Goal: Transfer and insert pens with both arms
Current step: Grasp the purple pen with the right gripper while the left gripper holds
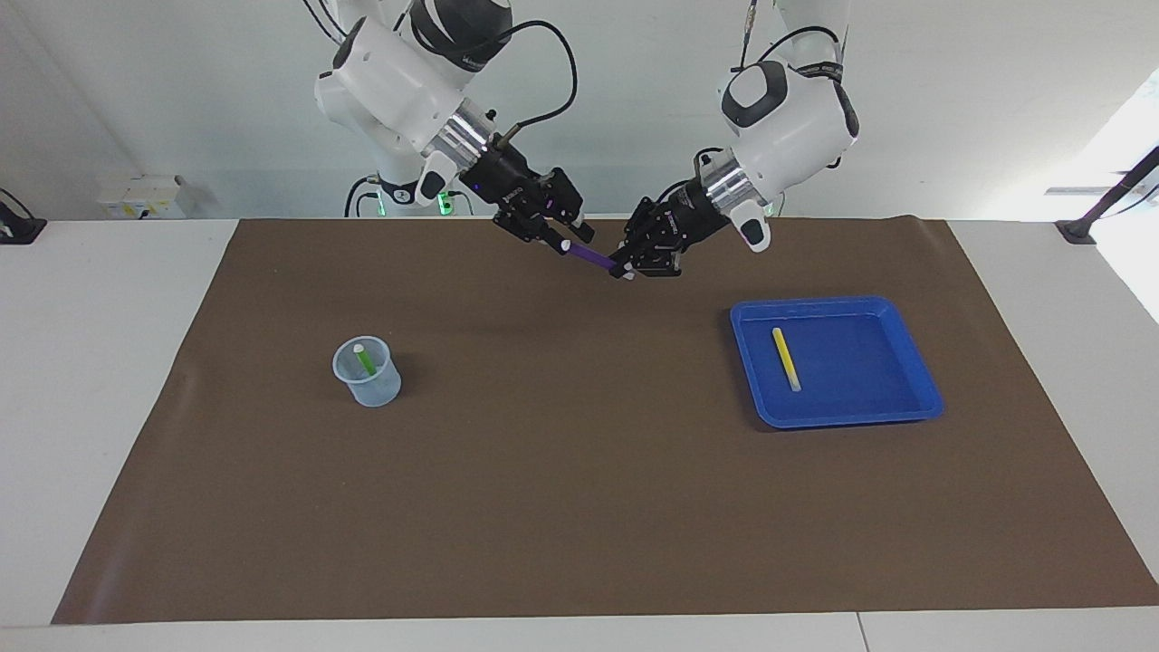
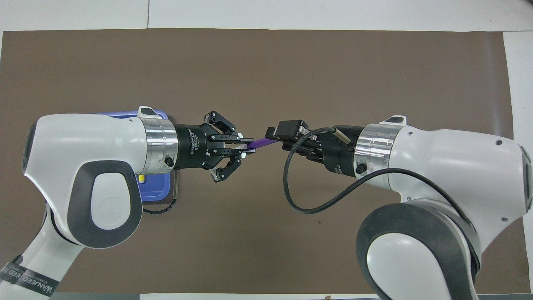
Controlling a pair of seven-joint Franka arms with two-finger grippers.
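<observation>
A brown mat (image 1: 579, 471) is spread under both raised grippers; a blue tray (image 1: 914, 403) with the yellow pen (image 1: 786, 359) is set toward the left arm's end, a cup (image 1: 367, 372) with the green pen (image 1: 364, 360) toward the right arm's; the purple pen (image 1: 591, 258) is pinched by the left gripper (image 1: 623, 270) at one end; the right gripper (image 1: 554, 241) is set at its capped end, whether clamped cannot be told.

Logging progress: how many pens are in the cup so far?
Done: the green pen stands in the cup. In hand: the purple pen spans the left hand, shut on it, and the right hand. Left: the yellow pen in the blue tray.
</observation>
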